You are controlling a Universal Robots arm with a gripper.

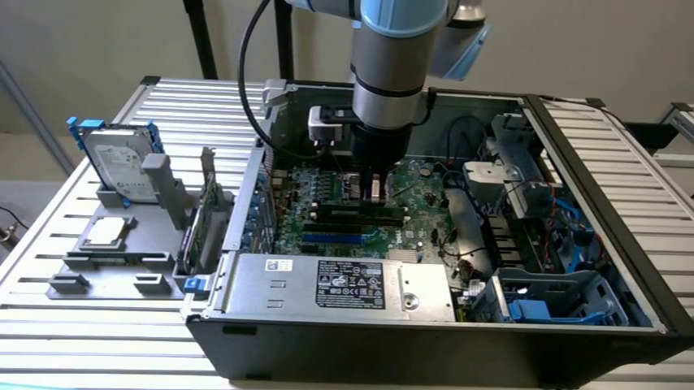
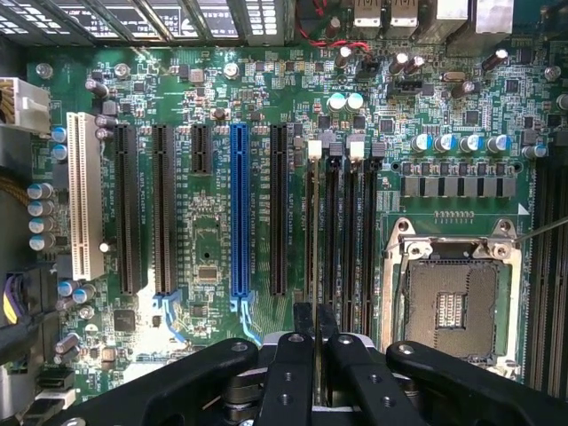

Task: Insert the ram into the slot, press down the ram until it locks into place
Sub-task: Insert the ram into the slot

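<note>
Your gripper (image 2: 315, 351) is closed on the ram (image 2: 315, 266), one finger on each face, so the wrist view sees the stick edge-on as a thin line running away between the fingers. That line lies along the slot (image 2: 311, 213), the outermost of the parallel black memory slots and the one nearest the long black expansion slot beside them. The white end clip (image 2: 313, 149) marks its far end.

How deep the ram sits in the slot I cannot tell from either view, so judge the seating by the clips, not by height.

To do this step well, hold the stick upright and true to the slot's length. Any skew will jam one end before the other. Press straight down with even load, and treat the clip closing against the end of the stick as your sign of a lock.

Mind the neighbouring slots (image 2: 351, 240), just beside your fingers, and the open CPU socket (image 2: 453, 306) beyond them.

In the exterior view the arm drops steeply into the computer case (image 1: 607, 162), which lies open on the slatted table (image 1: 65, 341).
</note>
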